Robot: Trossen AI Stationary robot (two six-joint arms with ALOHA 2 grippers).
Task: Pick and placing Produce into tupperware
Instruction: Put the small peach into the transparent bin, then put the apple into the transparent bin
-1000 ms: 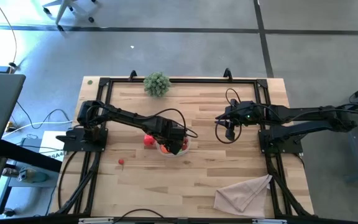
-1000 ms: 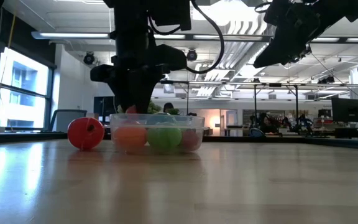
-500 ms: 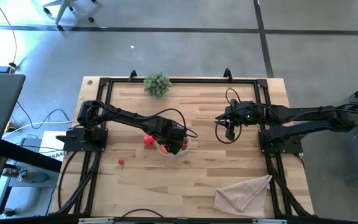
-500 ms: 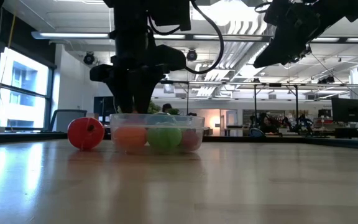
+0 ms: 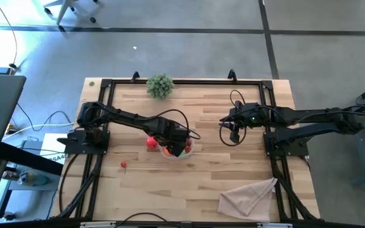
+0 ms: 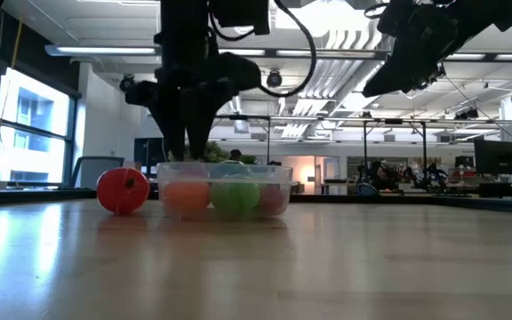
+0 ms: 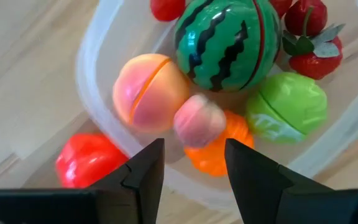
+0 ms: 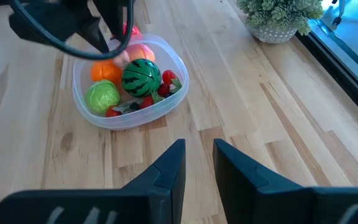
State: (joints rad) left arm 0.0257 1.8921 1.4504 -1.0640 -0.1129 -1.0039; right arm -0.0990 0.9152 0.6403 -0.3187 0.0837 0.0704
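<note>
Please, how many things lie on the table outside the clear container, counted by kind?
Red produce pieces: 2, a larger one beside the tupperware and a small one apart
Plant sprig: 1
Beige cloth: 1
Total: 4

One camera looked straight down on the counter (image 5: 233,177), one sat level at its surface, and both wrist cameras shared the tupperware (image 8: 173,68), the left from close above.

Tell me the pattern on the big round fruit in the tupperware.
Green with dark wavy stripes, a watermelon; clearest in the left wrist view.
</note>
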